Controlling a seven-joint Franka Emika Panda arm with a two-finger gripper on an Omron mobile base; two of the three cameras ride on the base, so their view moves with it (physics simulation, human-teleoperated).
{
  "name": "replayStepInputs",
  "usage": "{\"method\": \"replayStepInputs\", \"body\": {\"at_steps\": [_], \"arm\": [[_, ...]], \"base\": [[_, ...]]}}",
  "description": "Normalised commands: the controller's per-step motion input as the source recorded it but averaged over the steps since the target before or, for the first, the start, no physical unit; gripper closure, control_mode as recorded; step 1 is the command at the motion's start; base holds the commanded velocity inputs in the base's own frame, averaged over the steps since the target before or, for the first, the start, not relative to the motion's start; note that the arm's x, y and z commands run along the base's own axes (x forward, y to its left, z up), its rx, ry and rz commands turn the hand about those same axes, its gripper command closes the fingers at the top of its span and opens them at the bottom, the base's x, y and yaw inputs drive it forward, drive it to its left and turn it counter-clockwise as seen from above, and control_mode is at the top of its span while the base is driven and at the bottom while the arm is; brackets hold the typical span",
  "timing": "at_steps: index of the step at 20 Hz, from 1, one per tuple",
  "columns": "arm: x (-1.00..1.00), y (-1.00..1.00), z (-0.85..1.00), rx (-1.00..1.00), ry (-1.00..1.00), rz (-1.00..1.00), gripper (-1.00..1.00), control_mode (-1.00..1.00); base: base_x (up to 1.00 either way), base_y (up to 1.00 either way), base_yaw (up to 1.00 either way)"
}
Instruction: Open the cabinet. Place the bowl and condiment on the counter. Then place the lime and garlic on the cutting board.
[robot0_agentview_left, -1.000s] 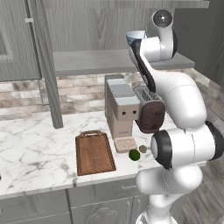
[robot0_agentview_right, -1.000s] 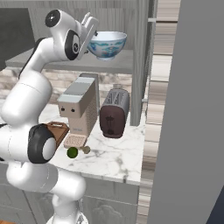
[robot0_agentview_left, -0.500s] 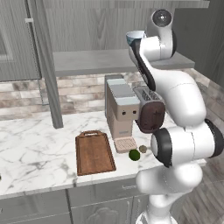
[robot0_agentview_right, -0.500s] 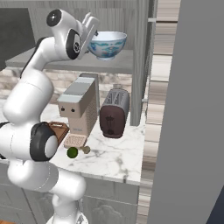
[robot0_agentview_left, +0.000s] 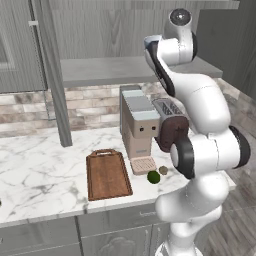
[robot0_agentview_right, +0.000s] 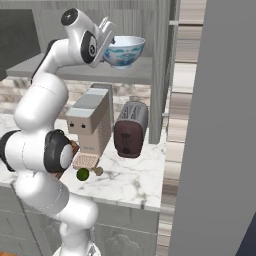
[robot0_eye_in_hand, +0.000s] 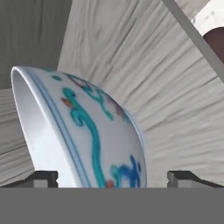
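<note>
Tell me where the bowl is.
In the right base view the bowl stands on the cabinet shelf, above the toaster, with the open gripper at its rim.

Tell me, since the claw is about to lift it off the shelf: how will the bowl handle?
The bowl looks rigid and glazed, so probably slippery between the fingertips straddling its rim. Its wide mouth and narrow foot suggest it could tilt if pinched at one edge. It is likely breakable if dropped onto the counter.
</note>
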Motion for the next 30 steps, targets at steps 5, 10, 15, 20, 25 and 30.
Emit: {"method": "replayStepInputs", "body": {"at_steps": [5, 10, 15, 20, 25, 30], "arm": [[0.30, 0.00, 0.00, 0.01, 0.12, 0.00, -1.00, -1.00], [0.27, 0.00, 0.00, 0.00, 0.06, 0.00, -1.00, -1.00], [0.09, 0.00, 0.00, 0.00, 0.04, 0.00, 1.00, -1.00], [-0.29, -0.04, -0.16, 0.00, 0.00, 0.00, 1.00, -1.00], [-0.71, -0.37, -0.37, 0.00, 0.00, 0.00, 1.00, -1.00], [-0.71, -0.60, -0.48, 0.02, 0.00, 0.00, 1.00, -1.00]], "base": [[0.00, 0.00, 0.00], [0.00, 0.00, 0.00], [0.00, 0.00, 0.00], [0.00, 0.00, 0.00], [0.00, 0.00, 0.00], [0.00, 0.00, 0.00]]}}
